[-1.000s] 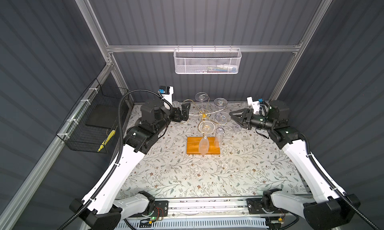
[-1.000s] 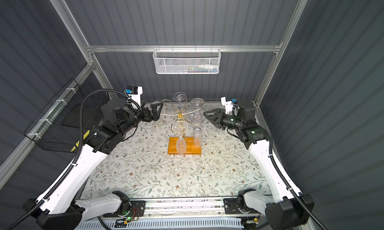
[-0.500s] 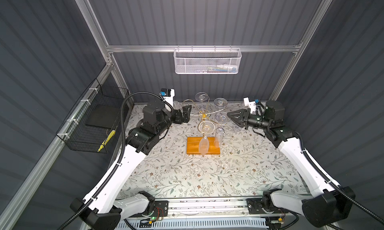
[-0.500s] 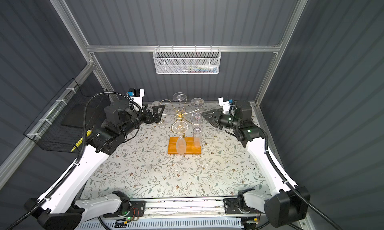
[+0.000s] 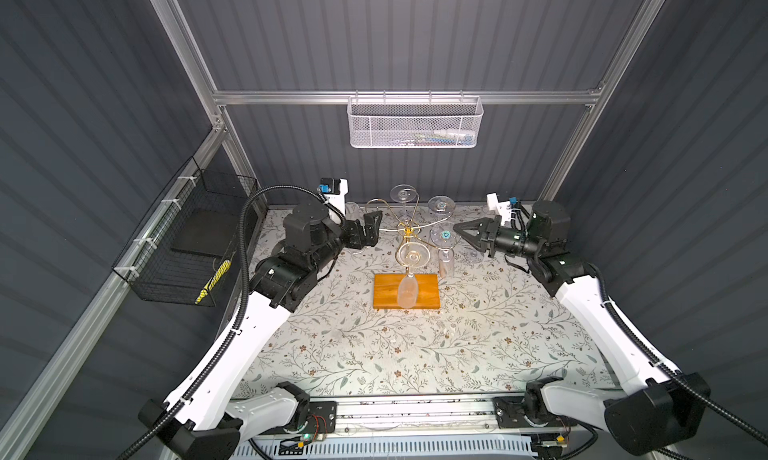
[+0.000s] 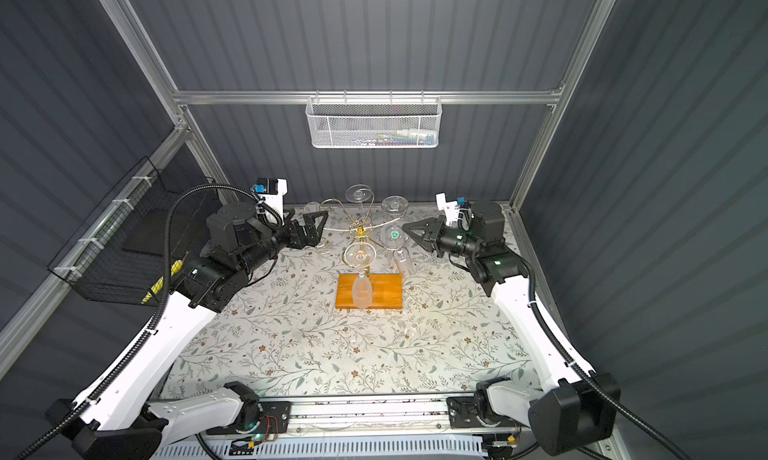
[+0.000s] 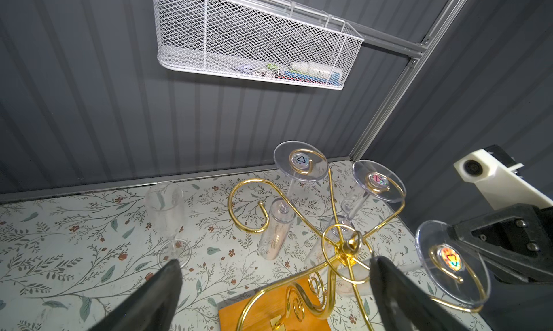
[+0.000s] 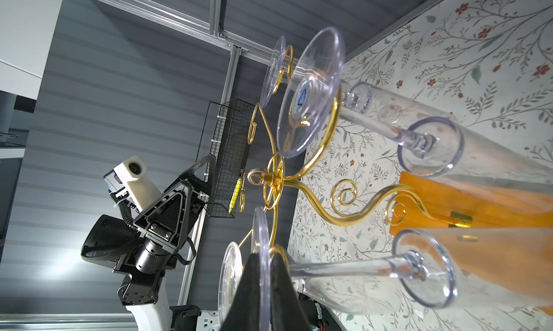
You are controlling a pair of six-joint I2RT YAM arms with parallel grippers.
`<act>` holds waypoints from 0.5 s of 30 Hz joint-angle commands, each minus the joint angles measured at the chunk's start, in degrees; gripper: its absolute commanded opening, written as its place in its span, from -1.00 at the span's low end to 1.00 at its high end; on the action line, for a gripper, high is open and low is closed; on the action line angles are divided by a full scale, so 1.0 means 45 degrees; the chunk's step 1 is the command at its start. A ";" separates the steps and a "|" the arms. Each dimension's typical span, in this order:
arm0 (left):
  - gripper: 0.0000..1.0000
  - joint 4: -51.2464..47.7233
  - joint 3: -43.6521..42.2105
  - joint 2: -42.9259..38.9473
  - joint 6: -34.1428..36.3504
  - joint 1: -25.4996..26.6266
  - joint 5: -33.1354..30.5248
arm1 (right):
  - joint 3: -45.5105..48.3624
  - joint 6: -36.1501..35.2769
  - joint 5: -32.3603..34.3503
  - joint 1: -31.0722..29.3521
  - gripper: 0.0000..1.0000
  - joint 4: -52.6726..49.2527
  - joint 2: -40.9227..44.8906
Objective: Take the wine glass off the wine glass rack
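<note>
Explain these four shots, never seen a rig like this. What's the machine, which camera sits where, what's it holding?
It is a robot with two arms mounted at the near edge of a table, and each arm ends in a two-finger gripper. Two of the pictures come from a paired camera overhead that looks down on the whole scene. The other two come from a small camera on each arm's wrist, looking out along the fingers.

On the flowered table stands a gold wire rack on a wooden base. Other glasses hang upside down from it by their feet. One upright glass stands on the table toward the back left.

The right gripper is shut on the round foot of one hanging wine glass, which is not yet off its hook. The left gripper is open beside the rack and holds nothing.
</note>
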State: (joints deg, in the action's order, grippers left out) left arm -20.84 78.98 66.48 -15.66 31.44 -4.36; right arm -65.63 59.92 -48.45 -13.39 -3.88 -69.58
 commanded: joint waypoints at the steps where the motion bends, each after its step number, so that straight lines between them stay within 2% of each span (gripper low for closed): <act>1: 0.99 -0.0223 0.0000 -0.0213 -0.0154 -0.0074 -0.0066 | 0.0208 -0.0083 -0.0006 -0.0052 -0.96 -0.0143 0.0129; 15: 0.99 -0.0344 -0.0194 -0.0698 -0.0420 -0.0074 -0.0184 | 0.0481 0.0647 0.0063 -0.0053 -1.00 0.0215 0.0559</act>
State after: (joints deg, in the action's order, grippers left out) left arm -21.87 78.98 64.36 -16.60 31.44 -4.69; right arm -64.60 61.93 -48.03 -13.39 -3.73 -68.25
